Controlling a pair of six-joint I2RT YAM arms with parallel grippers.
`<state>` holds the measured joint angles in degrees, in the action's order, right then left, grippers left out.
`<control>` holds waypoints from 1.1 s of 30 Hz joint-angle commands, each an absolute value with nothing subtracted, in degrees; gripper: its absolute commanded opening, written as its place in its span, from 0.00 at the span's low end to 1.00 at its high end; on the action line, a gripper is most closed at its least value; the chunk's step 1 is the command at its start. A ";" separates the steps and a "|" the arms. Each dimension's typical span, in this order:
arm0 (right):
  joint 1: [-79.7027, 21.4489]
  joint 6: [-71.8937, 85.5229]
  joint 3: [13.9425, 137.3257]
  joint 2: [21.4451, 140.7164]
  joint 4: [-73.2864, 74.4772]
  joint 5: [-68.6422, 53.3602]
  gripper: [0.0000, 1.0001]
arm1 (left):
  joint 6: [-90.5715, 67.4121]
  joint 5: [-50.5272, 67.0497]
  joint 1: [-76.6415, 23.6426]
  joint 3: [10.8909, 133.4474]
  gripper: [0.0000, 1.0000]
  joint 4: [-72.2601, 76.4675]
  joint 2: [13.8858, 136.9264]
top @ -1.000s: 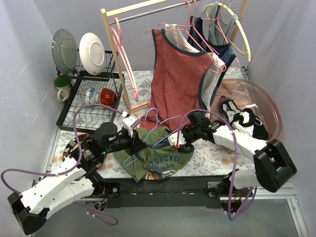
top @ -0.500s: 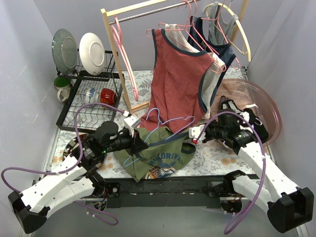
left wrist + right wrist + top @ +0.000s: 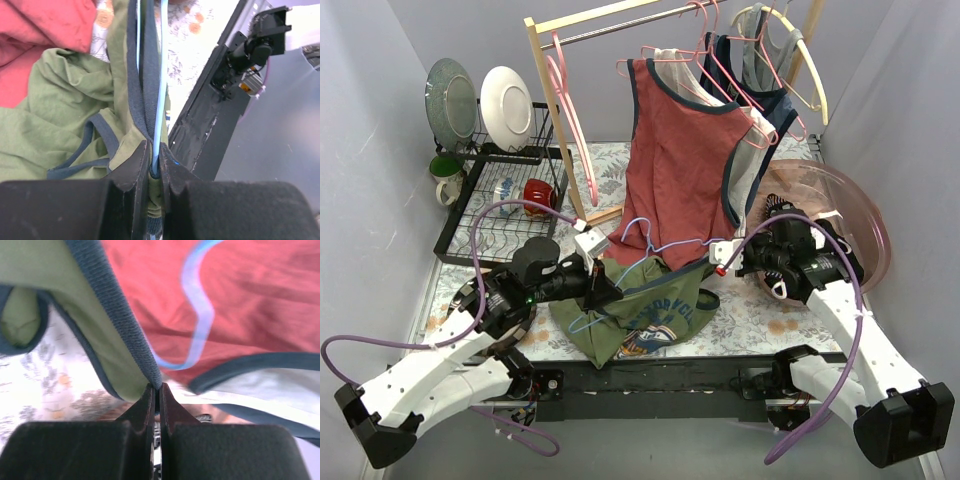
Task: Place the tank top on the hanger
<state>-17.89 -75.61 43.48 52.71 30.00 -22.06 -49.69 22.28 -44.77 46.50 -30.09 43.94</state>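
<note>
The olive-green sleeveless tank top point(image 3: 655, 312) lies bunched at the near middle of the floral-covered table point(image 3: 750, 312), its navy-trimmed top edge drawn taut left to right between the arms. The left gripper point(image 3: 155, 167) is clamped on the thin light-blue wire hanger point(image 3: 161, 75) together with a fold of trim. The right gripper point(image 3: 156, 390) pinches trim alone at the right end. The hanger's long axis follows that stretched edge, so the right arm looks better placed to draw the strap over the wire.
</note>
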 commanded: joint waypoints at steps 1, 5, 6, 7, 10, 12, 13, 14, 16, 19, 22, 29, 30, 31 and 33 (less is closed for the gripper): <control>-16.70 -76.02 49.91 53.79 27.95 -19.43 0.01 | -48.25 27.15 -44.65 49.39 0.00 -32.78 44.99; -16.44 -76.64 52.46 54.84 28.21 -19.16 0.01 | -47.99 29.88 -44.65 49.83 0.00 -33.22 45.97; -16.52 -76.99 52.91 55.19 28.39 -19.33 0.01 | -47.99 30.40 -44.56 49.75 0.00 -33.22 46.14; -16.52 -77.08 53.26 55.37 28.39 -19.34 0.01 | -48.08 31.54 -44.56 49.83 0.00 -33.14 46.14; -16.52 -77.26 54.75 55.90 28.74 -21.17 0.01 | -48.16 33.13 -44.56 49.57 0.00 -32.61 46.58; -16.44 -77.52 56.76 56.33 30.22 -23.80 0.01 | -48.25 34.10 -44.65 49.31 0.00 -31.64 47.19; -16.61 -77.61 57.39 56.69 31.19 -25.91 0.01 | -48.25 34.62 -44.56 49.31 0.00 -31.21 47.55; -16.70 -77.78 58.26 56.95 31.55 -26.97 0.01 | -48.25 35.85 -44.56 49.48 0.00 -30.51 48.07; -16.87 -77.70 60.37 58.00 32.08 -28.29 0.01 | -47.64 37.08 -44.65 50.01 0.00 -30.24 49.56; -17.05 -79.27 61.78 59.32 31.91 -27.08 0.01 | -46.50 38.76 -44.56 52.11 0.00 -30.67 51.15; -17.05 -81.56 61.87 59.94 32.16 -26.54 0.01 | -45.70 37.53 -44.56 54.93 0.00 -32.87 51.07; -18.63 -81.92 68.80 58.89 44.11 -45.42 0.01 | -46.75 38.85 -44.65 54.41 0.00 -29.89 52.12; -19.07 -81.13 69.78 58.89 44.82 -46.83 0.01 | -47.02 39.20 -44.56 53.97 0.00 -29.19 52.29; -19.25 -80.51 70.66 58.71 45.43 -49.46 0.01 | -47.20 39.90 -44.56 53.88 0.00 -28.40 52.38; -19.60 -79.20 72.42 58.54 46.67 -51.76 0.01 | -47.63 40.60 -44.56 53.70 0.00 -26.29 52.56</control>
<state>-18.68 -81.17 67.29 59.92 43.11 -41.23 -47.20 37.12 -44.73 53.34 -30.72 52.62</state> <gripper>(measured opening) 0.043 0.070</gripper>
